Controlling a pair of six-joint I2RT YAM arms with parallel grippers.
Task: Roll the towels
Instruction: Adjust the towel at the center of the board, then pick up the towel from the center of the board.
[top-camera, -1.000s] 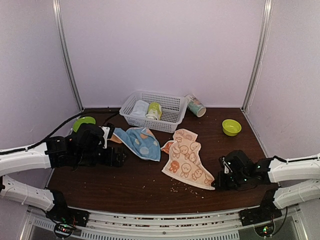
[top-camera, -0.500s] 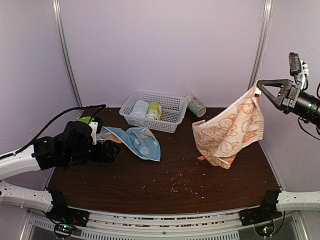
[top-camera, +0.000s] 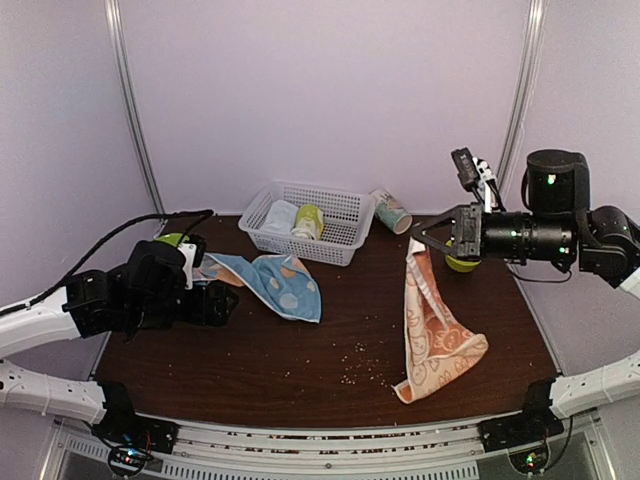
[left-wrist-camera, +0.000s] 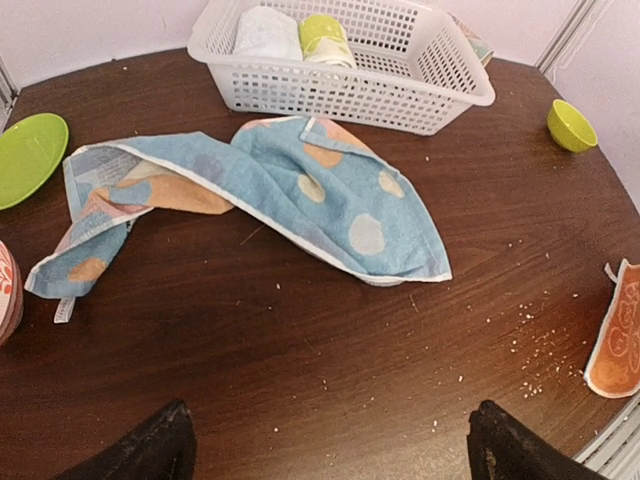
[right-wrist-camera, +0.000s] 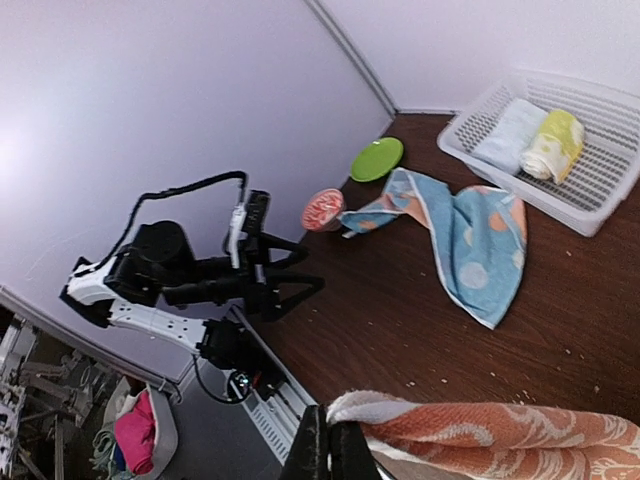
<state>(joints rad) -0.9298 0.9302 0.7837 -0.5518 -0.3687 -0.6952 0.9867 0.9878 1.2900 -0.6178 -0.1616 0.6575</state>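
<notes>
Dark wood surface (top-camera: 300, 360) w/ lilac walls (top-camera: 330, 90) round it, crumbs (top-camera: 360, 377) scattered mid-front. Right arm (top-camera: 545, 235) is raised, reaching in from the right side. The right jaws are pressed together on a top corner of the peach-orange towel (top-camera: 432, 335); the wrist view shows its white hem pinched b/w the two tips. Cloth hangs long from that corner, bottom end folded over & resting on the surface front-right. Prob. held high so it drops out straight & can be laid flat, since rolling needs a flat strip, not a heap.

Left arm (top-camera: 130, 300) sits low at the left. The left jaws are spread wide, nothing b/w them, aimed at the light blue towel (left-wrist-camera: 300, 185). That one lies crumpled on the surface in front of the white basket (left-wrist-camera: 400, 100), one end twisted toward the green plate (left-wrist-camera: 25, 150), nothing touching it. Left looks parked, ready to take a corner or pin an end when needed.

Basket holds a pale blue-white roll (left-wrist-camera: 268, 30) & a yellow-green roll (left-wrist-camera: 325, 30) side by side, so likely where rolled ones go. Green bowl (left-wrist-camera: 570, 125) far right, paper cup (top-camera: 390, 211) on its side by the back wall, both clear of the working area.

Stage, my guess: early; neither towel flattened or rolled yet. Next needs the peach one lowered & spread w/o bunching. Risk is the hanging end folding under itself.
</notes>
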